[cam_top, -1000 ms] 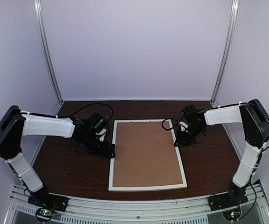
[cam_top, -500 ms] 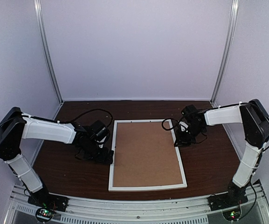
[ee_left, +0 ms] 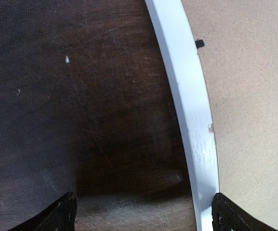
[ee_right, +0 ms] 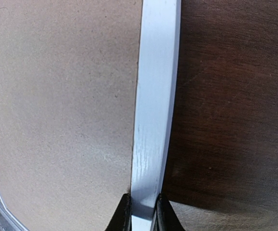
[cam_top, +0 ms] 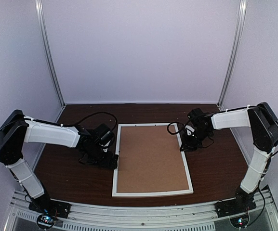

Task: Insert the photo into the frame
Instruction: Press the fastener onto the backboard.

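Observation:
The frame (cam_top: 153,193) lies flat, back up, with its brown board (cam_top: 151,156) showing inside the thin white rail. The photo is not in view. My left gripper (cam_top: 113,161) is open at the frame's left rail (ee_left: 189,106). Its right finger (ee_left: 228,215) is at the rail's inner side and its left finger (ee_left: 64,214) is over bare table. My right gripper (cam_top: 183,146) is shut on the frame's right rail (ee_right: 155,96), with both fingers pinching it in the right wrist view (ee_right: 142,211).
The dark wooden table (cam_top: 216,168) is bounded by pale walls with metal posts at the back corners. A small black tab (ee_left: 199,44) sits at the board's edge by the left rail. Cables hang off both wrists.
My left gripper has slid a little nearer along the frame's left rail. The right arm and the frame have not moved.

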{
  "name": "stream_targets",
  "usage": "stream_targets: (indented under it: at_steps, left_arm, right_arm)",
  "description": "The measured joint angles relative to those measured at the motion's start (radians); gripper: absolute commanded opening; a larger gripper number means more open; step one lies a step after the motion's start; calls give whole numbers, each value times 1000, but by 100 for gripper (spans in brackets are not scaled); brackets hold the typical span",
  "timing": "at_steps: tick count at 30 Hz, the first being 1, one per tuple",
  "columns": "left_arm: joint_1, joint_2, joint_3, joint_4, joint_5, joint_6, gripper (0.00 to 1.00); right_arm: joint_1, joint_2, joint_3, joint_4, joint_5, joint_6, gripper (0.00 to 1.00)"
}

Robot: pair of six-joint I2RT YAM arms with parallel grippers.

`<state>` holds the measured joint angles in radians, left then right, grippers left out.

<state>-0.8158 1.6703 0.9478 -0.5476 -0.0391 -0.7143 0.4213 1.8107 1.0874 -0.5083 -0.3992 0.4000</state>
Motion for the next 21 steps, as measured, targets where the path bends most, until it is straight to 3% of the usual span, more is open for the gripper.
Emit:
stream_targets:
  at_steps: [21]
  left_arm:
    - [-47,59,47,13,0,-26,98]
  right_arm:
    - [0,0,0,2,3,0,6]
